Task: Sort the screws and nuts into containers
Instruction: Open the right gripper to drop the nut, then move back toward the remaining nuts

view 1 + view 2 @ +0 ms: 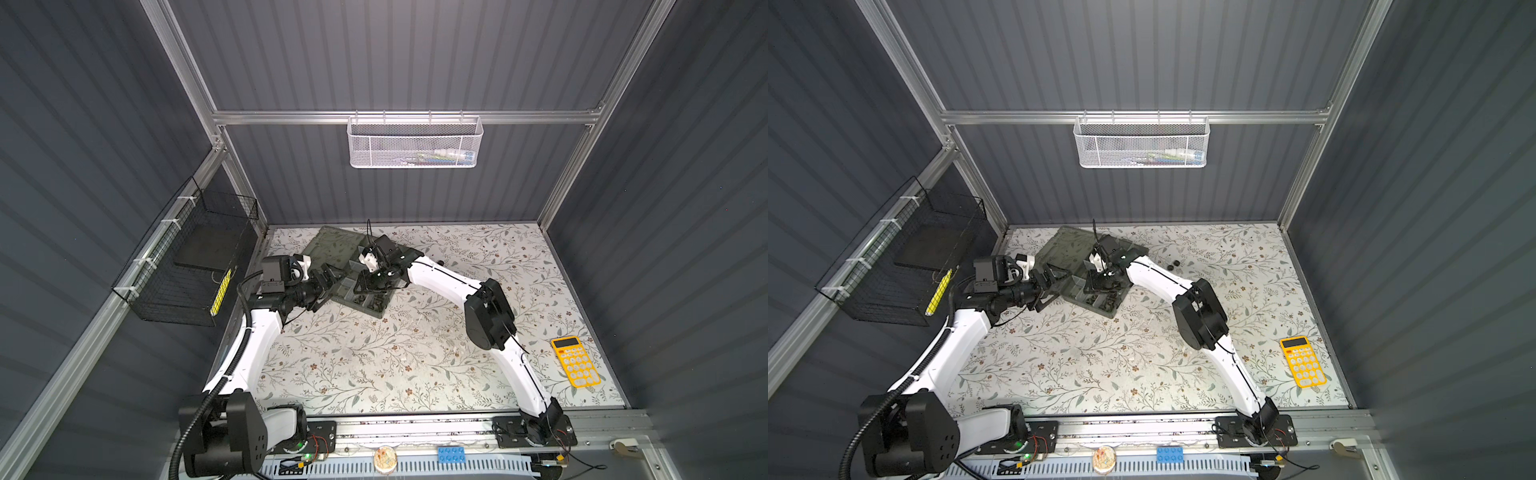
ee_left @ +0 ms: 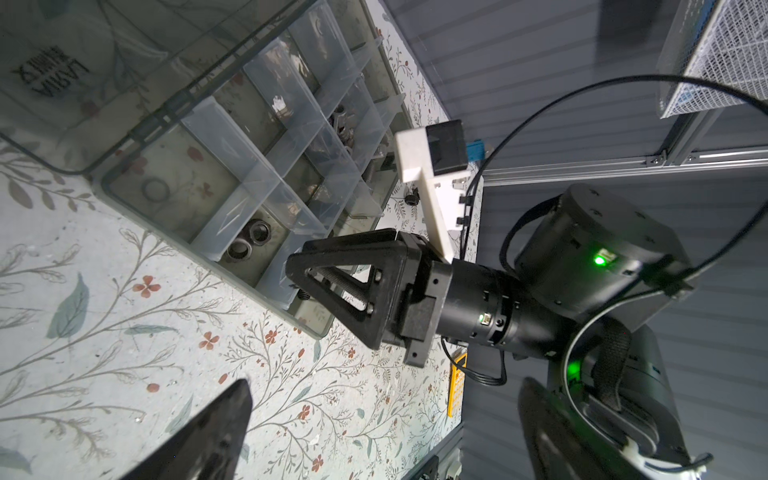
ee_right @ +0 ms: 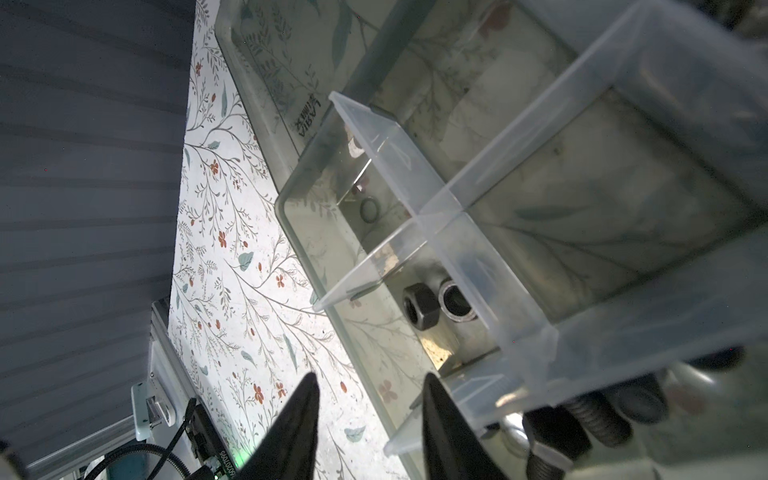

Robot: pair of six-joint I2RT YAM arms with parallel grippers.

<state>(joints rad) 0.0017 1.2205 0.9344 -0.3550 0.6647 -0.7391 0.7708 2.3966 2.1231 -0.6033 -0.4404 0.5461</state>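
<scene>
The containers are compartments with pale dividers in a grey-green organizer box (image 1: pixel 379 312) (image 1: pixel 1112 312) (image 2: pixel 124 195) (image 3: pixel 291 232) at the back of the table. Two metal nuts (image 2: pixel 249 242) (image 3: pixel 420 306) lie in one corner compartment. Dark screws (image 3: pixel 594 419) fill a neighbouring one. My right gripper (image 1: pixel 365 286) (image 1: pixel 1094 286) (image 2: pixel 293 274) (image 3: pixel 370 378) hovers over the box's near edge, open, with nothing between its fingers. My left gripper (image 1: pixel 332 286) (image 1: pixel 1057 286) (image 2: pixel 386 384) stands wide open over the left part of the box. Two dark pieces, screws or nuts I cannot tell, (image 1: pixel 1173 264) lie loose right of the box.
The box's lid (image 1: pixel 332 245) lies open flat to its left. A yellow calculator (image 1: pixel 575 361) sits at the table's right. A white mesh basket (image 1: pixel 415 143) hangs on the back wall and a black wire basket (image 1: pixel 187 270) on the left wall.
</scene>
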